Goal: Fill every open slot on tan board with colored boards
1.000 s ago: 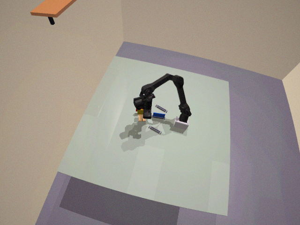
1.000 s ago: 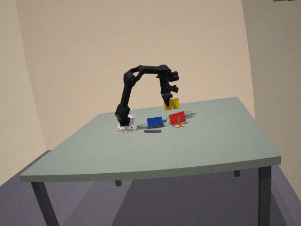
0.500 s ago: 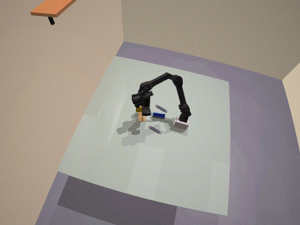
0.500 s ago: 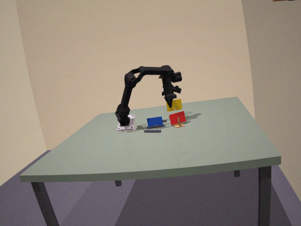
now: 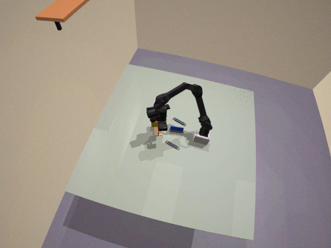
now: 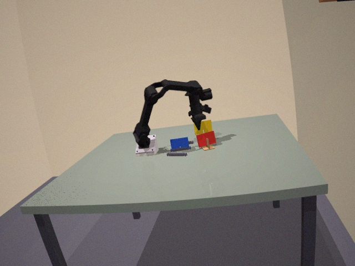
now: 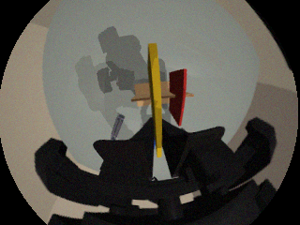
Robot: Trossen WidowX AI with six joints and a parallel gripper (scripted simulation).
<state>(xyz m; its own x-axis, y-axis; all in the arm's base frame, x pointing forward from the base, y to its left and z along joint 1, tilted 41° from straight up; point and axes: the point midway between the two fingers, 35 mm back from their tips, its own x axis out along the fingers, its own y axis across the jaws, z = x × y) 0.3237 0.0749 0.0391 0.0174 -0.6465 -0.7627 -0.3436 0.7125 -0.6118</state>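
Observation:
My gripper is shut on the yellow board, holding it upright by its near end. Its notch faces down in the exterior view. In the wrist view it crosses over the standing tan board, roughly square to it; the exact gap between them is hard to tell. The red board sits crosswise on the tan board, beside the yellow one and lower. The blue board stands in its holder. The tan board's slot under the yellow board is hidden.
Two empty holders lie on either side of the blue board's holder; one also shows in the wrist view. The arm's pale base stands beyond the holders from the tan board.

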